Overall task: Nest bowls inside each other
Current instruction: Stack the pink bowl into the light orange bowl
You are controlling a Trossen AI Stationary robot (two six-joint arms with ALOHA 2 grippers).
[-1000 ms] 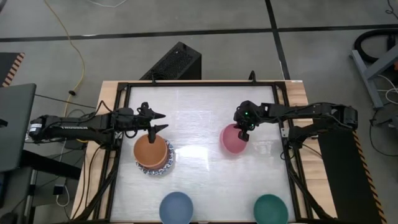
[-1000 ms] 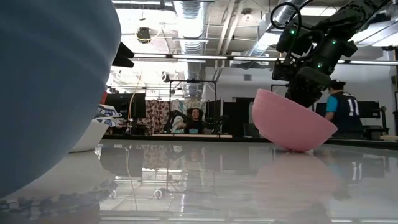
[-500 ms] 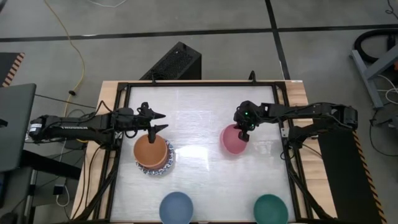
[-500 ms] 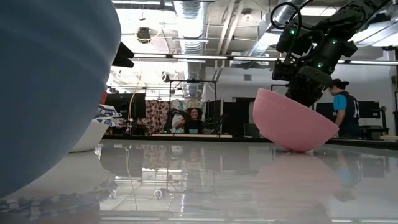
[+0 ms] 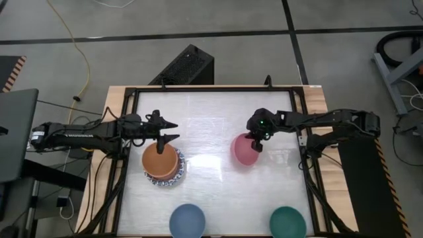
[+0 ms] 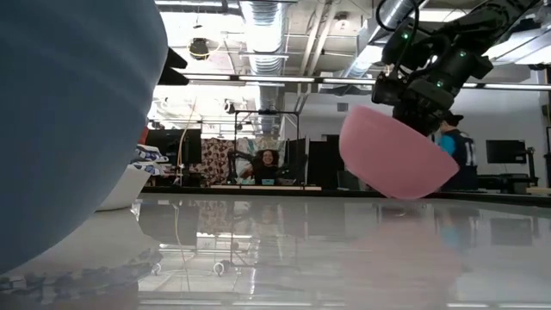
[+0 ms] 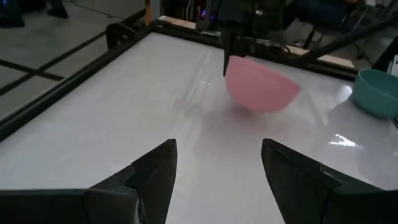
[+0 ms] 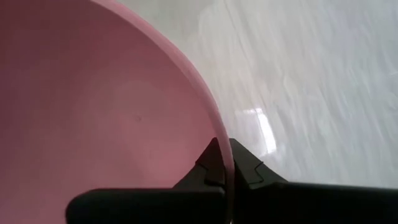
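Note:
My right gripper (image 5: 256,141) is shut on a pink bowl (image 5: 243,151) right of the table's middle. The bowl also shows in the low view (image 6: 394,161) and the left wrist view (image 7: 261,84). My left gripper (image 5: 174,129) hangs open over the far rim of a stack of bowls, touching nothing. An orange bowl (image 5: 160,160) is the stack's top. Its lowest one, a white bowl with a blue pattern (image 5: 162,183), stands on the table. A blue bowl (image 5: 188,220) and a dark green bowl (image 5: 288,222) stand at the near edge. My right gripper pinches the pink bowl's rim (image 8: 216,142) on its far right side, one finger inside the bowl and one outside. The fingers slant down from the table's far right. The bowl hangs tilted below them, its bottom (image 6: 398,195) just clear of the table.
A black frame (image 5: 129,119) runs around the white table top. Open table lies between the stack and the pink bowl. In the low view the blue bowl (image 6: 69,112) fills the near left. People show in the room beyond the table.
My right gripper has risen a little and gone toward the table's left with the pink bowl. The bowl, which had its bottom on the table, now hangs tilted just above it and a little farther left.

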